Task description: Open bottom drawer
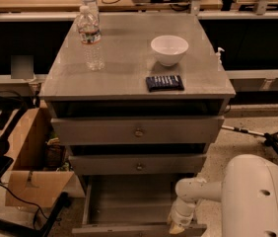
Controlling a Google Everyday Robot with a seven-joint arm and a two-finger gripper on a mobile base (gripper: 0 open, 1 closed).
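A square grey cabinet [129, 78] with a smooth, matt top and three stacked drawers fills the middle of the view. To the right of the cabinet's foot, the robot's bulky white arm [257, 196], rounded and glossy, reaches in towards its lowest level. On the floor to the left of the cabinet sits an open brown cardboard box [28, 181].

The bottom drawer [129, 204], a shallow grey box with a slim front panel, stands drawn well out from the cabinet's base, its bare flat floor in plain sight. Above it the tall top drawer front [104, 131] and the narrower middle drawer front [109, 165] sit nearly flush with the cabinet, each with a small round centre knob.

On the cabinet's top, a clear plastic water bottle [90, 38] stands upright towards the back left, a round white bowl [169, 50] sits right of centre, and a flat dark blue packet [164, 83] lies in front of the bowl near the front edge.

The gripper [178, 225], pale with a yellowish tip, points down at the right end of the bottom drawer's front panel, against its upper rim. Whether it is clamped or spread cannot be told.
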